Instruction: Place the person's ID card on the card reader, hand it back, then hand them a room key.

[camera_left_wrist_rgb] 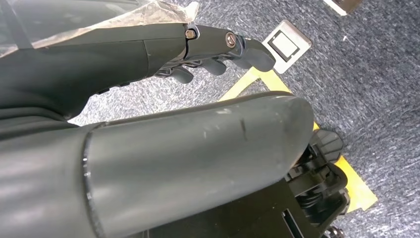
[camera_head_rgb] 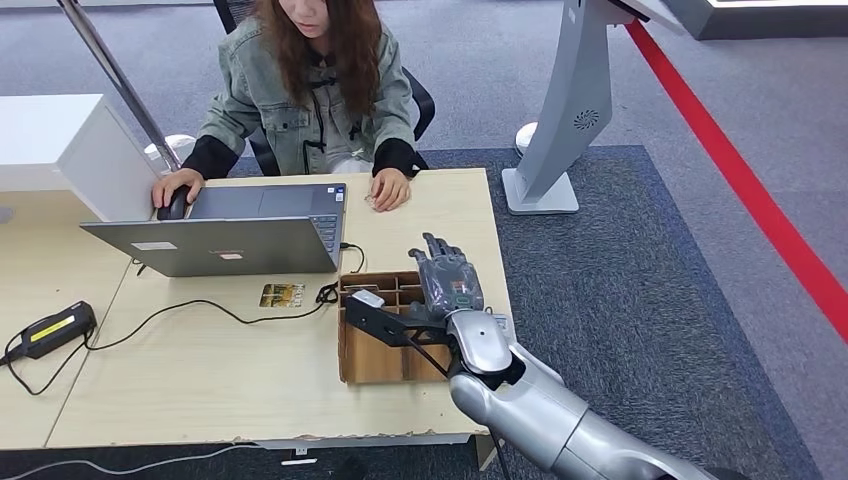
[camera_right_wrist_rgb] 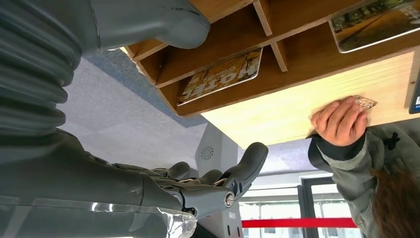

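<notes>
1. Progress: the right robot hand (camera_head_rgb: 448, 280) is hovering above the divided cardboard box (camera_head_rgb: 375, 355) at the bench (camera_head_rgb: 200, 370) edge, fingers spread wide and holding nothing. By appearance the job is standing at an early stage; no card is sitting in either robot hand.
2. ID card (camera_right_wrist_rgb: 365, 102): a small card is lying on the bench just under the person's hand (camera_head_rgb: 389, 189), touching the fingertips. It is probably the ID, though too small to confirm, and it is waiting to be picked up.
3. Power adapter (camera_head_rgb: 50, 330): the black-and-yellow device at the far left of the bench is likely the laptop's power adapter, well apart from the right robot hand.
4. Room keys: a printed hotel card (camera_right_wrist_rgb: 222, 75) is lying in a box compartment; another similar card (camera_head_rgb: 282, 295) is lying on the bench beside the box.
5. Left robot hand (camera_left_wrist_rgb: 208, 54): it is hanging over the carpet, fingers open, holding nothing.
6. Obstacles: the open laptop (camera_head_rgb: 225, 240) and its trailing cable (camera_head_rgb: 190, 310) are lying between the box and the adapter.
</notes>
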Controlling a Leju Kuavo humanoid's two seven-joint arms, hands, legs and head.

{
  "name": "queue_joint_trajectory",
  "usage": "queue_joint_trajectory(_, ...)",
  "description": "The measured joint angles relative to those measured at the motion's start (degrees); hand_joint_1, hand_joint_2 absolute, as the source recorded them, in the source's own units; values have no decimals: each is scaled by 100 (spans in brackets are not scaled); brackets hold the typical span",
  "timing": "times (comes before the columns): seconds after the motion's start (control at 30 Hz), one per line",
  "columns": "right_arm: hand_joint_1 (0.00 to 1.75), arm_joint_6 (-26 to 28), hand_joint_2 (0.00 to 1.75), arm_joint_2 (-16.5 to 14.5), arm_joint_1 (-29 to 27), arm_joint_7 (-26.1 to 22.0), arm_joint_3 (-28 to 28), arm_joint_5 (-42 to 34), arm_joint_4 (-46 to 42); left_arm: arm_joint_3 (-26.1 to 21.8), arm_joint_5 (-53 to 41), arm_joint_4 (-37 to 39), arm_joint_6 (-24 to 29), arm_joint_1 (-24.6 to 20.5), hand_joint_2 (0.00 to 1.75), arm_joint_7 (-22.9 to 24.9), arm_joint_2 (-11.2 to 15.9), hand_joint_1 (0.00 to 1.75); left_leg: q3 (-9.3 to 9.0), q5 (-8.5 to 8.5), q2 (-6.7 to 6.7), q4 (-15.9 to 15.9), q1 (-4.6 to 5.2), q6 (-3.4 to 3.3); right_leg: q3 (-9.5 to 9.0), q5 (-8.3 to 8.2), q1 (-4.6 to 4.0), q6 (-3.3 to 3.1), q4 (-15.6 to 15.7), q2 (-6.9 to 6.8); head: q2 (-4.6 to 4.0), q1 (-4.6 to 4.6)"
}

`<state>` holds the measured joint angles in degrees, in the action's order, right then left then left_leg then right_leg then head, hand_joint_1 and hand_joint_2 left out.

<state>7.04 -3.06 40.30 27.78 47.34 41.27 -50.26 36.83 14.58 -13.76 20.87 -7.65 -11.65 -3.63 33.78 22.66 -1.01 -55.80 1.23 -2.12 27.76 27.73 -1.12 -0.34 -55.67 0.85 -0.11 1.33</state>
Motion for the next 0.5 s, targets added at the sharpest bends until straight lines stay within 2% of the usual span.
queue_joint_trajectory(0.5, 45, 74, 175, -17, 23, -79, 0, 15, 102, -3, 0, -1, 11, -1, 0, 0, -2, 0, 0, 0, 0, 0, 0, 0, 0, 0, 0, 0, 0, 0, 0, 0)
